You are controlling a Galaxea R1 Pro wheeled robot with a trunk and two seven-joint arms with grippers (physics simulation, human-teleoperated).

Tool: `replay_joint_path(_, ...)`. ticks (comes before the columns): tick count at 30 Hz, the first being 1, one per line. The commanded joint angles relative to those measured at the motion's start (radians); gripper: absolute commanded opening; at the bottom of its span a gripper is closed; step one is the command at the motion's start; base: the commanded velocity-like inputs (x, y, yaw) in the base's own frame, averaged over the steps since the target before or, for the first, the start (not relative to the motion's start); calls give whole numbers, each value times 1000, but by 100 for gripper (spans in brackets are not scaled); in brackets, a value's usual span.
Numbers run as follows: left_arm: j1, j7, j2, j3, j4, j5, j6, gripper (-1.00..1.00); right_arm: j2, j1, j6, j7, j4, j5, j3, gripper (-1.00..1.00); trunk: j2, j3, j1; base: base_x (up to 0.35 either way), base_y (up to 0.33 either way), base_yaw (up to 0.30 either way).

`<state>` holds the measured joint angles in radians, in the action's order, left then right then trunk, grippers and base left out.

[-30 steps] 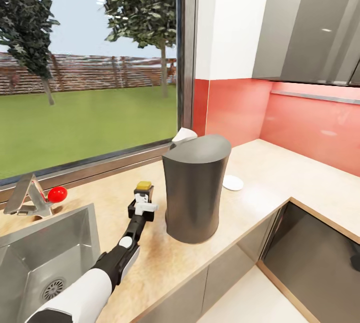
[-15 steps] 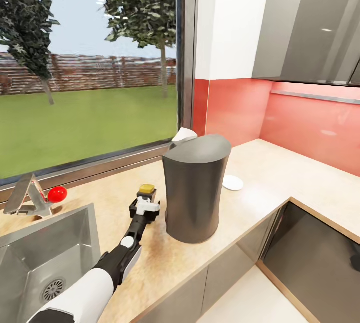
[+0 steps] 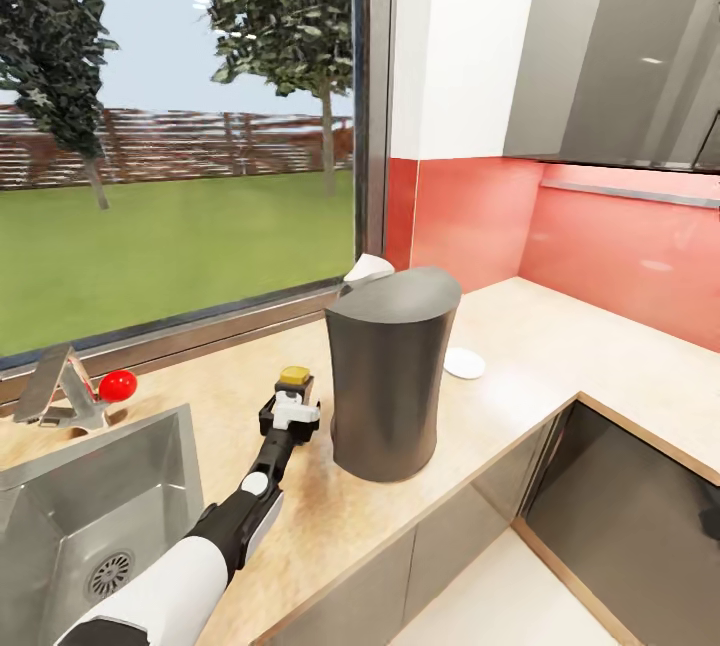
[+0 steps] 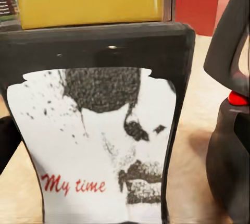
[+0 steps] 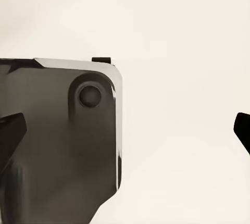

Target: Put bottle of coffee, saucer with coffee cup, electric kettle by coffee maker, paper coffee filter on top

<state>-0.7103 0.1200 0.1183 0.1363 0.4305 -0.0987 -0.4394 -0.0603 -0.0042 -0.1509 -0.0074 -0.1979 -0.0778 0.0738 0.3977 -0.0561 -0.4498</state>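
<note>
- Standing just left of the coffee maker (image 3: 385, 376), the yellow-lidded bottle of coffee (image 3: 292, 388) is between the left gripper's open fingers.
- Saucer (image 3: 464, 363) lies right, sink (image 3: 60, 516) left.
- Right gripper's fingertips (image 5: 11, 129) spread apart.

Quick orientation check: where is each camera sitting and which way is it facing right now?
Head view: high on the robot, looking down over countertop, sink and window; left arm shows.
Left wrist view: near the left end effector, facing the coffee bottle close up.
Right wrist view: facing pale floor and a grey cabinet corner; fingertips show.
Shared: head and left wrist both see the coffee bottle.
</note>
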Motion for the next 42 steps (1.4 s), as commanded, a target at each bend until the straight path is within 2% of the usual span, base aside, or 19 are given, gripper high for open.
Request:
replay_joint_path(1,-1,10,0,3,-1,-10,-2,100,0,0,-3,0,0,-8,8,100,2,-2,0,-256,0,0)
replay_joint_path(42,-1,10,-2,3,7,-10,-1,100,2,0,-3,0,0,-8,8,100,2,-2,0,-16,0,0)
